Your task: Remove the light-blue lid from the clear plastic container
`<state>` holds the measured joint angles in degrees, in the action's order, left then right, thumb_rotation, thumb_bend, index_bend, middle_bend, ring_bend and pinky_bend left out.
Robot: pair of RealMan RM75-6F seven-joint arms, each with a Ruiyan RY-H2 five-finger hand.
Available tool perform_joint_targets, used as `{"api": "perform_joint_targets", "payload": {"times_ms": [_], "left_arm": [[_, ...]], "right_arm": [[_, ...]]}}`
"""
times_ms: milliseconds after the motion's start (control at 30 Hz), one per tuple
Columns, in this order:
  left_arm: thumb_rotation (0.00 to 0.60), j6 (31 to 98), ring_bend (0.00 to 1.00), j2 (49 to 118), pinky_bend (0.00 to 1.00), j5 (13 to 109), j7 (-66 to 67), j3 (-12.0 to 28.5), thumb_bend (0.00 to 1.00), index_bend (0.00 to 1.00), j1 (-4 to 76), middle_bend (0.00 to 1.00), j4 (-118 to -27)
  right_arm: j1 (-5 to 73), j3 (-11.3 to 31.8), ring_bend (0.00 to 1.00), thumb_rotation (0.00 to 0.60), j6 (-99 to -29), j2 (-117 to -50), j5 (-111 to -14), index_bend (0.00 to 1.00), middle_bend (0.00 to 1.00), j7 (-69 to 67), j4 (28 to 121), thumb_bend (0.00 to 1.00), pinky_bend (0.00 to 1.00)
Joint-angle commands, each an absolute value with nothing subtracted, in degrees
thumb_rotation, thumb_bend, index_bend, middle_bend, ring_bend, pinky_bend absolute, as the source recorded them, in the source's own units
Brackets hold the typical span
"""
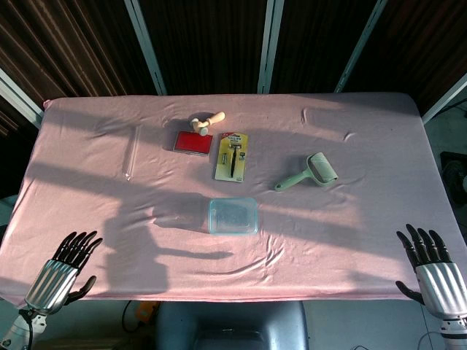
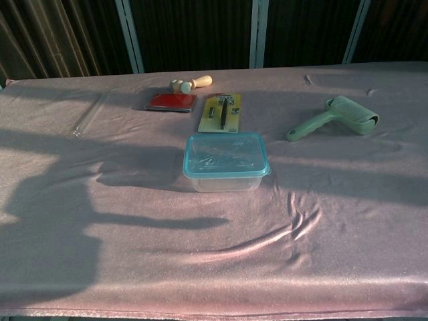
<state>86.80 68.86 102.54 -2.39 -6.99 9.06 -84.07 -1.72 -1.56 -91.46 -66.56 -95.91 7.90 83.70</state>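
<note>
The clear plastic container point(image 1: 233, 217) point(image 2: 227, 164) sits near the middle of the pink-covered table, with its light-blue lid point(image 1: 233, 214) point(image 2: 226, 155) seated on top. My left hand point(image 1: 64, 271) hovers at the table's near left corner, fingers spread, holding nothing. At the near right corner my right hand point(image 1: 431, 267) is likewise spread and empty. Both hands are far from the container and show only in the head view.
Behind the container lie a yellow carded tool point(image 1: 231, 157) point(image 2: 221, 112), a red pad point(image 1: 193, 141) point(image 2: 172, 101), a wooden stamp point(image 1: 207, 121) point(image 2: 191, 83) and a green roller point(image 1: 309, 172) point(image 2: 336, 116). A clear tube point(image 1: 132, 152) lies at the back left.
</note>
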Motion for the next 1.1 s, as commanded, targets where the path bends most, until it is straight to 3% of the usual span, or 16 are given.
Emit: {"api": "perform_joint_targets", "payload": {"times_ms": [33, 200, 367, 667, 1100], "left_arm": [[0.600, 87.4, 0.00, 69.0, 0.00, 103.3, -4.3, -7.2, 0.31, 0.00, 9.2, 0.00, -83.9], [0.600, 87.1, 0.00, 71.9, 0.00, 107.9, -7.5, -8.1, 0.27, 0.00, 11.3, 0.00, -81.7], [0.600, 80.4, 0.00, 74.9, 0.00, 114.9, -14.2, -9.4, 0.25, 0.00, 19.5, 0.00, -83.1], [0.600, 68.6, 0.00, 83.5, 0.00, 110.6, -12.0, -1.7, 0.25, 0.00, 30.2, 0.00, -88.5], [0.600, 56.4, 0.00, 96.4, 0.00, 98.7, -3.3, 5.2, 0.25, 0.00, 38.2, 0.00, -80.5]], "right_arm": [[-1.6, -1.7, 0.00, 0.600, -91.1, -66.8, -95.9, 0.00, 0.00, 8.4, 83.7, 0.15, 0.00], [-1.6, -2.2, 0.00, 0.600, -91.3, -66.3, -96.7, 0.00, 0.00, 7.6, 84.2, 0.15, 0.00], [-1.3, -2.7, 0.00, 0.600, -90.4, -66.1, -97.1, 0.00, 0.00, 7.6, 84.1, 0.15, 0.00], [-0.7, -3.3, 0.00, 0.600, -88.6, -65.7, -97.2, 0.00, 0.00, 7.5, 84.5, 0.15, 0.00], [-0.3, -3.0, 0.00, 0.600, -87.6, -64.9, -95.8, 0.00, 0.00, 6.3, 85.1, 0.15, 0.00]]}}
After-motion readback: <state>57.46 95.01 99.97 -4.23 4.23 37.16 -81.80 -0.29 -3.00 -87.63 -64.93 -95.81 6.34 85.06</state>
